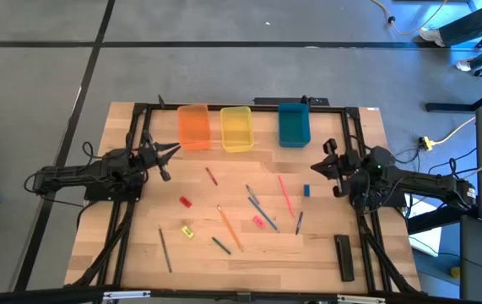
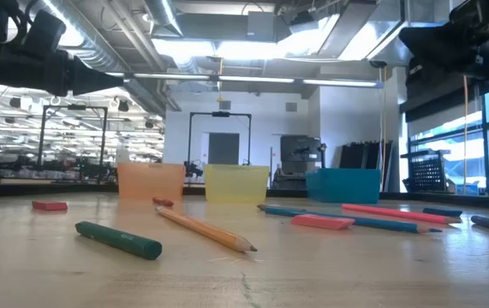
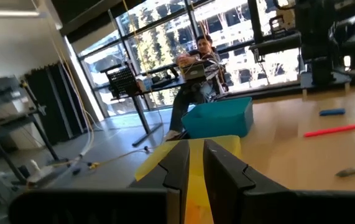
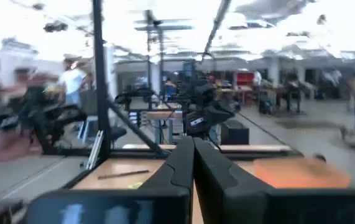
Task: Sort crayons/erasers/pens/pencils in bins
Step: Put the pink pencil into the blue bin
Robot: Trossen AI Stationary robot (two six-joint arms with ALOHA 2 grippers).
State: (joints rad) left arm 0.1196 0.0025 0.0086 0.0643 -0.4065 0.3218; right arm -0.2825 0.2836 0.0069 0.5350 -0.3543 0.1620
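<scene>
I found both arms high, the left still and the right moving, nothing held. The left gripper [image 1: 173, 151] at nine o'clock had its fingers a narrow slit apart; the right gripper [image 1: 315, 169] at three o'clock had its fingers pressed together.

Nearest lay the short dark green crayon [image 2: 117, 239] and the long orange wooden pencil [image 2: 204, 229], with the small red block eraser [image 1: 185, 202] beyond. All sat loose mid-table. The three translucent plastic bins [image 1: 236, 127] stood in a row at twelve o'clock.

I judged a first pick pending: open wide, descend square across one stick, avoid neighbours.

I could read no writing or brand.
</scene>
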